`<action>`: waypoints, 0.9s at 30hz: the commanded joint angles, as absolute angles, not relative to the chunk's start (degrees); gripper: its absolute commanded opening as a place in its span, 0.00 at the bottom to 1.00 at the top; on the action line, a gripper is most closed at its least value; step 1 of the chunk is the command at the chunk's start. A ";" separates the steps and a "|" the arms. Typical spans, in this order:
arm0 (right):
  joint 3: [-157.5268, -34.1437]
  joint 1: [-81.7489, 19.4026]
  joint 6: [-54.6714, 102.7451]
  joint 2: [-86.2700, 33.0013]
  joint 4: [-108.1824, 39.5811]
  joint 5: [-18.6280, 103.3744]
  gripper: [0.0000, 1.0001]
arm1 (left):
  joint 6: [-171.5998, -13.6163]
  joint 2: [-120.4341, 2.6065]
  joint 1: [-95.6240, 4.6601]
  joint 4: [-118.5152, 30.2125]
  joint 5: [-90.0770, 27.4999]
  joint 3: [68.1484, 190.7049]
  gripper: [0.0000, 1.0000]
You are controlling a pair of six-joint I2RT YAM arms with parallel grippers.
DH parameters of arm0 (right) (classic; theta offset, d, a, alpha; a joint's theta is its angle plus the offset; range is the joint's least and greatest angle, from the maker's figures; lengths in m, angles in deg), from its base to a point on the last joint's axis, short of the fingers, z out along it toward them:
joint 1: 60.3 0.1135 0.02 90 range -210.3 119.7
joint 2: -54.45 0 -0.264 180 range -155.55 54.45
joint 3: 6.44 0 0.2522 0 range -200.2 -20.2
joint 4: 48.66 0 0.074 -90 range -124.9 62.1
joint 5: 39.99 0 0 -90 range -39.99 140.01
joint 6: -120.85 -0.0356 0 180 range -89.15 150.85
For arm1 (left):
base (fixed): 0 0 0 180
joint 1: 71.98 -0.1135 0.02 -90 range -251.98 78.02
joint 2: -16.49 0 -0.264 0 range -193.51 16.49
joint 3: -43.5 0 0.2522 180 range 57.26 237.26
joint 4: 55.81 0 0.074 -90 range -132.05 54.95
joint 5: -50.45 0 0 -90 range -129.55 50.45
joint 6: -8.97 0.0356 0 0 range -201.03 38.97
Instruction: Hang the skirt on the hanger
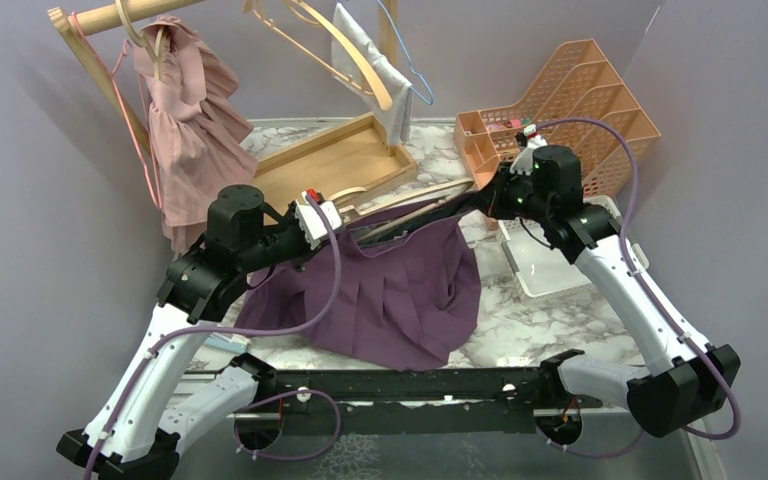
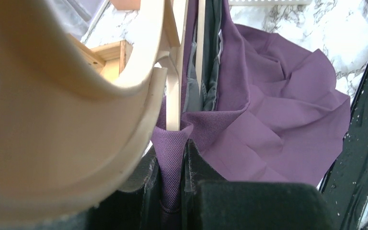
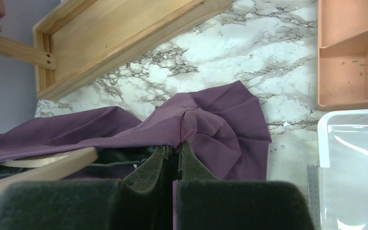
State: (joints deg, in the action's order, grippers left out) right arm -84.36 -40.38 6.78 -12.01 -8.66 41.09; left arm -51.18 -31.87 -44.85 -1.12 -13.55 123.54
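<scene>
The purple skirt [image 1: 400, 290] hangs by its waistband between my two grippers, and its lower part is spread on the marble table. My left gripper [image 1: 352, 230] is shut on a fold of the waistband [image 2: 175, 153]. My right gripper [image 1: 472, 200] is shut on the other end of the waistband, at a seam [image 3: 176, 147]. A pale wooden hanger [image 1: 415, 198] lies along the waistband between the grippers. Its curved arm [image 2: 52, 120] fills the left of the left wrist view. One end [image 3: 43, 163] pokes out under the skirt [image 3: 220, 124] in the right wrist view.
A wooden tray [image 1: 335, 160] lies behind the skirt. An orange desk organiser [image 1: 570, 100] stands at the back right, with a clear plastic box [image 1: 550, 255] in front of it. At the back left a rack holds a pink dress [image 1: 185, 120] and other hangers [image 1: 360, 60].
</scene>
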 commanded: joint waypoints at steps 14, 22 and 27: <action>-98.27 -43.51 11.14 -14.56 -0.68 30.02 0.01 | -50.59 -37.77 -45.53 8.73 -22.09 125.67 0.00; -96.26 -43.51 11.97 -16.38 -3.87 18.01 0.01 | -50.71 -43.23 -45.53 9.40 -16.77 128.96 0.00; -94.19 -42.88 11.08 -17.73 -7.01 7.08 0.01 | -52.18 -45.63 -45.53 8.09 -12.95 132.12 0.00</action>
State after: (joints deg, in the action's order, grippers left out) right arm -95.40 -43.07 10.99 -17.17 -1.84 18.22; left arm -50.79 -44.78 -45.13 8.54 -16.39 128.19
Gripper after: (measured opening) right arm 0.038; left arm 0.150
